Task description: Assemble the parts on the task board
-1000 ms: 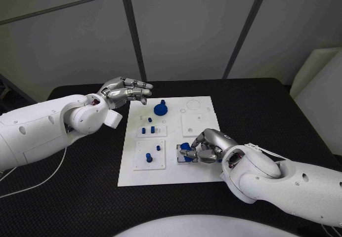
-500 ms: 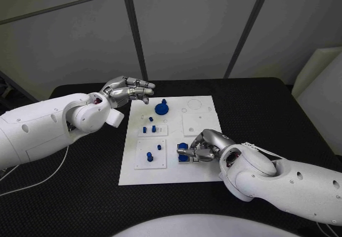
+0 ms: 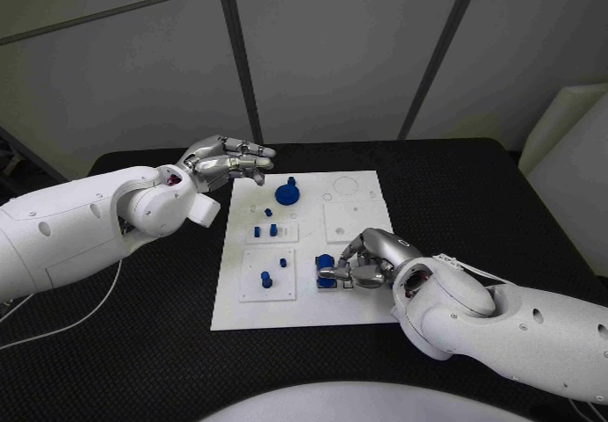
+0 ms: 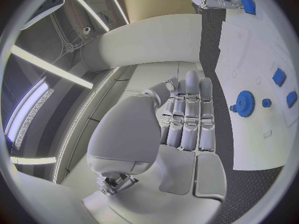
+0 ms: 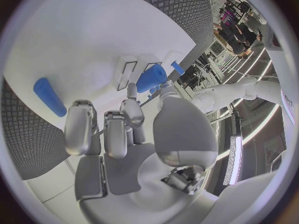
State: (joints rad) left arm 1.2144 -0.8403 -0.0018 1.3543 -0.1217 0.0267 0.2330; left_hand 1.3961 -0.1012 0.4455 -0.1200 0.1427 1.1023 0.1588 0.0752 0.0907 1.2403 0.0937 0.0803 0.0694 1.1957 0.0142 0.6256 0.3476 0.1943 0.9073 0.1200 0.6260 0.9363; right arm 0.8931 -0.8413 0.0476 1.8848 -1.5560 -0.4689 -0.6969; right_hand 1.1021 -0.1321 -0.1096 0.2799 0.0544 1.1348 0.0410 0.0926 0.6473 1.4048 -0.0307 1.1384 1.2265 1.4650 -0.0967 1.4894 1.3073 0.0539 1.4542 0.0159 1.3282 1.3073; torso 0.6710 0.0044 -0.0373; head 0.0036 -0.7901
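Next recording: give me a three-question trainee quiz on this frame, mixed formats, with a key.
1. True or false: the left hand holds a blue part.
2. The right hand is at: A) the gear, B) the blue block at the task board's near edge, C) bare table.
3. Fill in: the gear sits at the board's ___ end, far or near.

Key: 1 false; 2 B; 3 far.

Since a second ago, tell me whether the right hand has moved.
Barely. The right hand keeps to the same near right corner of the task board, its fingers at the blue part; any drift is too slight to give a direction.
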